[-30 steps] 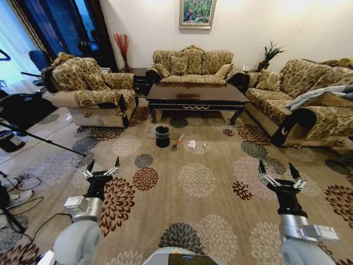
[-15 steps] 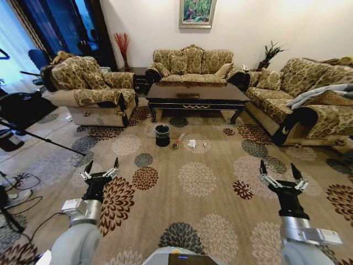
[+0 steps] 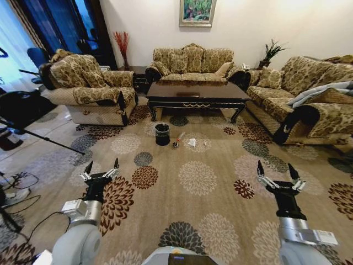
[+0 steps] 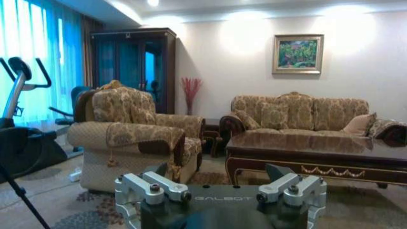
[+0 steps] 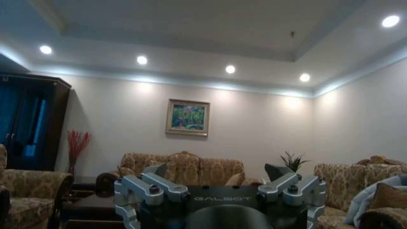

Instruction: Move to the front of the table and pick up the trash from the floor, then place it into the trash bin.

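Left hand (image 3: 101, 168) and right hand (image 3: 277, 176): both are held wide open and empty, raised over the carpet (image 3: 193, 204). Well ahead of them, between the two, the trash bin (image 3: 162, 134) is seen upright on the floor before the table (image 3: 196, 91). Just right of the bin, four trash items are counted: bottle (image 3: 180, 137), lying with its long axis tilted away; dark ball (image 3: 175, 145); paper wad (image 3: 192, 143); small white scrap. The floor items are visible in the head view; the left wrist view gives the table's (image 4: 318, 148) long side.

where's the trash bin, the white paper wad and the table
trash bin (image 3: 162, 134), head view, on its black side wall
white paper wad (image 3: 192, 143), head view, on its middle, on the carpet
table (image 3: 215, 91), head view, on a bare part of its glossy top
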Tool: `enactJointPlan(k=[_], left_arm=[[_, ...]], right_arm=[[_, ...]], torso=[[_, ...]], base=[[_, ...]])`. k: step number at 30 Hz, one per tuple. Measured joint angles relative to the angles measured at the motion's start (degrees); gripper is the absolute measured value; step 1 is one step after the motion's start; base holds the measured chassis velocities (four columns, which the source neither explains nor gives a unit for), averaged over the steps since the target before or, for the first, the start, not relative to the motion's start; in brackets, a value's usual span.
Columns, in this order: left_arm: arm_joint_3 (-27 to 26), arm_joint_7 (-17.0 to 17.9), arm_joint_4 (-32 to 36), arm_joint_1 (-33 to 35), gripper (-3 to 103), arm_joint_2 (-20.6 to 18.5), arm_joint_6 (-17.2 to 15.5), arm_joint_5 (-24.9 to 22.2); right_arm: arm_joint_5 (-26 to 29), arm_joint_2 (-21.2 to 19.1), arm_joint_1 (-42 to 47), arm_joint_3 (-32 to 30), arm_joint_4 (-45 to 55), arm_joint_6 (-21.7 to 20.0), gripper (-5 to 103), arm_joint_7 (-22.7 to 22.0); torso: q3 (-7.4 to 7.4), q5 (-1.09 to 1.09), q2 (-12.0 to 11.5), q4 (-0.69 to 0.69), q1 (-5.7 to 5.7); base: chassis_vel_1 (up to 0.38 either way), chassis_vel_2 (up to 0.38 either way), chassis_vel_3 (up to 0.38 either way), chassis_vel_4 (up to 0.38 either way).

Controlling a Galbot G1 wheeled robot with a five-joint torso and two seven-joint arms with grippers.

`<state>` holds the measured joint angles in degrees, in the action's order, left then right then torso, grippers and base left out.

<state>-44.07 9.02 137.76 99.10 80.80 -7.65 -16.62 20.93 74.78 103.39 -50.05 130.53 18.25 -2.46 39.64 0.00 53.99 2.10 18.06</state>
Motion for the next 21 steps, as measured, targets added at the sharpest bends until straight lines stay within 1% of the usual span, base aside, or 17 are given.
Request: enactJointPlan(k=[5, 8, 10, 15, 19, 21], left_arm=[[0.3, -0.1, -0.5, -0.4, 100, 0.2, 0.2, 0.3], [0.4, -0.2, -1.2, -0.9, 100, 0.3, 0.3, 0.3], [0.4, -0.3, -1.4, -1.1, 100, 0.2, 0.3, 0.4], [0.6, -0.8, -2.1, -1.6, 100, 0.1, 0.3, 0.3], [0.7, -0.8, -2.5, -2.0, 100, 0.1, 0.4, 0.0], [0.9, -0.8, -2.8, -2.2, 100, 0.0, 0.6, -0.3]], right_arm=[[0.1, -0.2, -0.3, 0.0, -0.5, 0.1, 100, -0.1], [0.1, -0.2, -1.0, 0.2, -1.0, 0.0, 100, -0.1], [0.2, -0.2, -1.1, 0.3, -1.2, 0.0, 100, -0.1], [1.9, -0.4, -1.5, 0.8, -1.2, -0.7, 100, -0.5], [2.1, -0.4, -1.8, 0.8, -1.5, -0.8, 100, -0.6], [2.0, -0.3, -1.8, 0.9, -1.8, -0.8, 100, -0.7]], torso=[[-0.60, 0.00, -1.0, 0.00, -0.44], [-1.28, 0.00, -2.2, 0.00, -0.97], [-1.49, 0.00, -2.6, 0.00, -1.14], [-2.20, 0.00, -4.0, 0.00, -1.77], [-2.64, 0.00, -4.7, 0.00, -2.08], [-3.07, 0.00, -5.5, 0.00, -2.44]], base=[[0.000, 0.000, 0.000, 0.000], [0.000, 0.000, 0.000, 0.000], [0.000, 0.000, 0.000, 0.000], [0.000, 0.000, 0.000, 0.000], [0.000, 0.000, 0.000, 0.000], [0.000, 0.000, 0.000, 0.000]])
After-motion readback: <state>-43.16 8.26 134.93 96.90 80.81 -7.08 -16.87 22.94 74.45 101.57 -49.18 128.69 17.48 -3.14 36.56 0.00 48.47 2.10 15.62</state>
